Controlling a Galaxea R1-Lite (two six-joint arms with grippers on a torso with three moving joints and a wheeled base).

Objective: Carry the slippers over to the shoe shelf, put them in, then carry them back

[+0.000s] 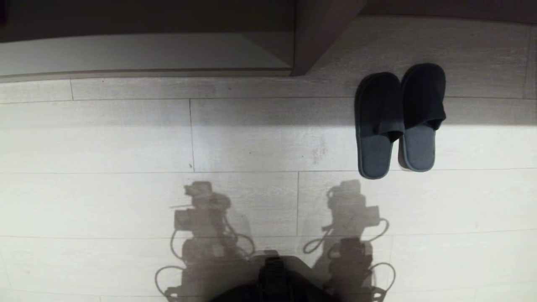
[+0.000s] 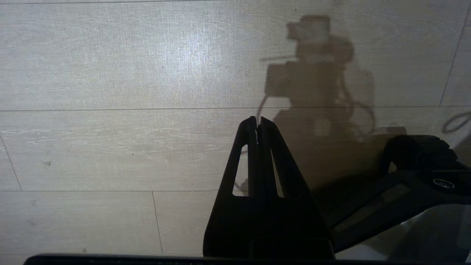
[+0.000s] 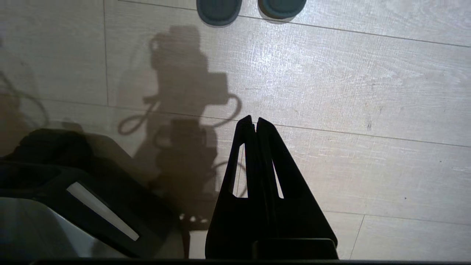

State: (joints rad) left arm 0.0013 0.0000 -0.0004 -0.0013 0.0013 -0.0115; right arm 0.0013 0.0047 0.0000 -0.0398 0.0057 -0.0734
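While my own base [image 1: 275, 277] fills the nearest edge of the head view as a dark lump cut off by the frame, neither arm shows there directly; only their shadows [image 1: 209, 235] fall on the pale plank floor [image 1: 105, 197]. Seen from its wrist, my left gripper [image 2: 258, 123] hangs over bare floor with its fingers pressed together, holding nothing. My right gripper [image 3: 254, 122] is likewise closed on nothing, pointing at the floor short of the slippers [image 1: 398, 119], whose heel ends alone poke into that wrist view, the rest cut off.

Farther out, ahead and to my right, the slippers lie side by side on the floor, touching or nearly so, heels toward me and toes away. Each has a grey-blue insole and a wide black strap; the toe halves sit in a band of shade and are hard to make out.

Beyond them and to the left stands the shoe shelf [image 1: 319, 37], only its upright panel and pale base board visible, the compartments cropped and dim.
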